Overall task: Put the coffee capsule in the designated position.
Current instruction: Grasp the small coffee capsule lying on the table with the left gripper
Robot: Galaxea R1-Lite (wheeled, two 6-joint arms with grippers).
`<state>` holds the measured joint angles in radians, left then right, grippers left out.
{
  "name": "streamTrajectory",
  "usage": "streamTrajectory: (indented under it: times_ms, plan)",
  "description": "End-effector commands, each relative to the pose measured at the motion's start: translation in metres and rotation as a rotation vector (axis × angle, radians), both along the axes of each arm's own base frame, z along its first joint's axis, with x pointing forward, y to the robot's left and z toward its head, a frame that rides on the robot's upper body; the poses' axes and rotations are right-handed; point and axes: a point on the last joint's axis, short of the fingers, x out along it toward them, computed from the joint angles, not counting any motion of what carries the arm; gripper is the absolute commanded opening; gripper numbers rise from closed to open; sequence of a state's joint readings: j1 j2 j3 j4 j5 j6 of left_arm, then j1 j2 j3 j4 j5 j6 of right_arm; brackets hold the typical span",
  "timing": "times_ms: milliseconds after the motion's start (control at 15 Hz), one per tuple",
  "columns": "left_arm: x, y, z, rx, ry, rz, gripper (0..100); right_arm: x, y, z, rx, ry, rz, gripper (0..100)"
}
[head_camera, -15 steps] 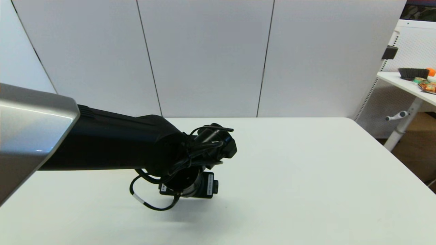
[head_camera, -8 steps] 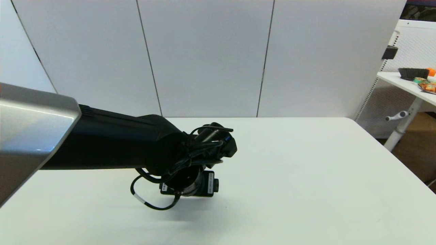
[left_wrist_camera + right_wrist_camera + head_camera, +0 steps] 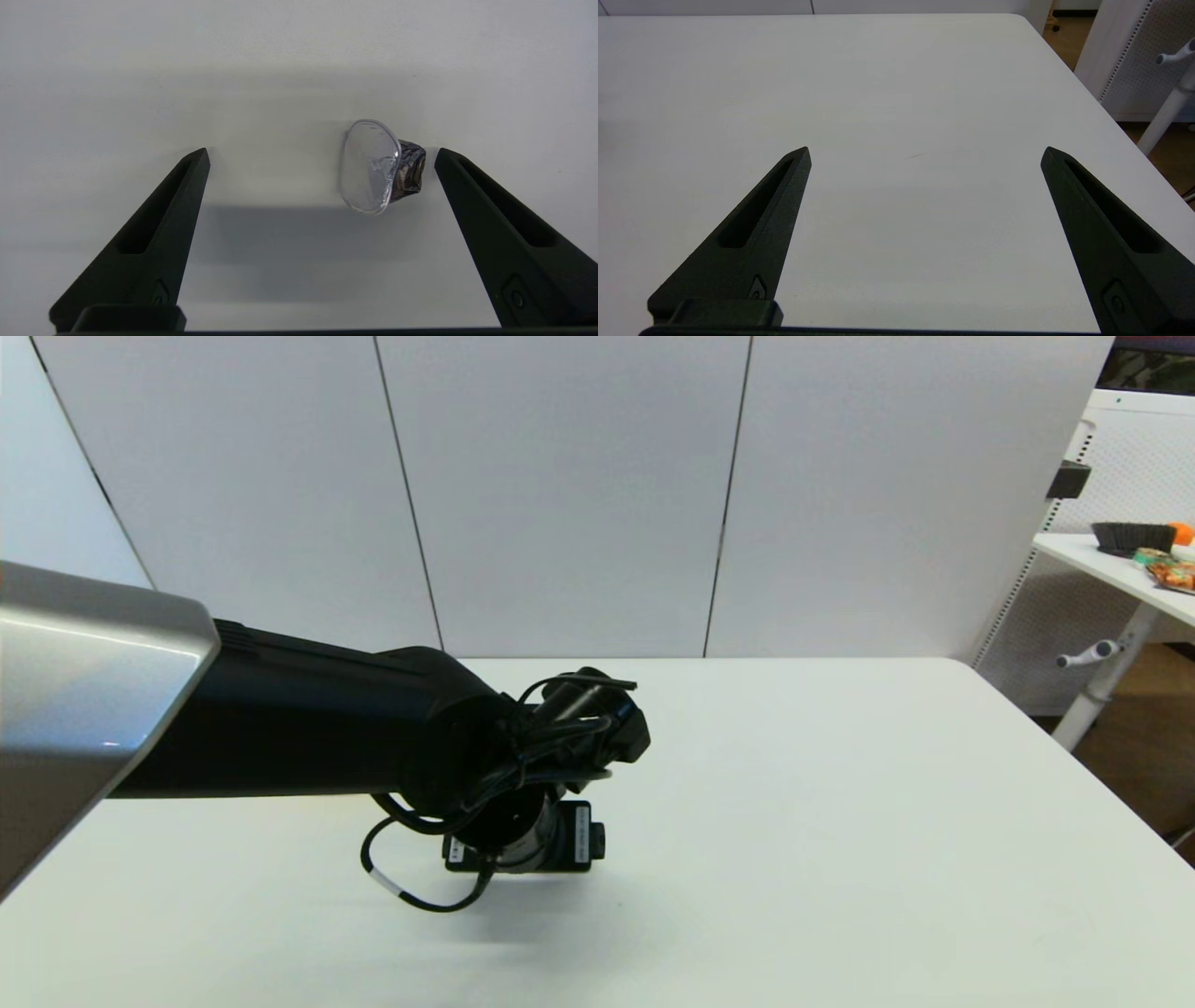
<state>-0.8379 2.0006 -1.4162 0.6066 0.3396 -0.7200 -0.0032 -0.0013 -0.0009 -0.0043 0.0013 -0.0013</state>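
Lying sideways, the coffee capsule sits between the wide-spread left gripper.

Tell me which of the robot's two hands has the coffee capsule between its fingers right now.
The left hand: the coffee capsule lies on its side on the table between its open fingers, ungripped. The right hand is open over bare table.

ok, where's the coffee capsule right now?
In the left wrist view, the coffee capsule lies on its side on the white table, between the open left gripper fingers, close to one finger. The head view hides it.
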Motion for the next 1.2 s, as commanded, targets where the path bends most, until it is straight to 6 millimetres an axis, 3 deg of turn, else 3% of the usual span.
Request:
streamTrajectory:
  times_ms: [67, 733, 800, 1200]
  plan:
    - [0.0003, 0.0006, -0.0006, 0.003, 0.003, 0.006, 100, 0.0002, 0.0000, -0.0002, 0.000, 0.002, 0.000, 100]
    - [0.0004, -0.0003, -0.0020, 0.006, 0.006, 0.004, 100, 0.0000, 0.0000, 0.0003, 0.000, 0.000, 0.000, 100]
    - [0.0007, 0.0003, -0.0023, 0.008, 0.006, 0.006, 0, 0.0002, 0.0000, -0.0002, 0.000, 0.002, 0.000, 100]
    - [0.0011, 0.0006, -0.0020, 0.009, 0.006, 0.006, 0, 0.0000, 0.0000, 0.0003, 0.000, 0.000, 0.000, 100]
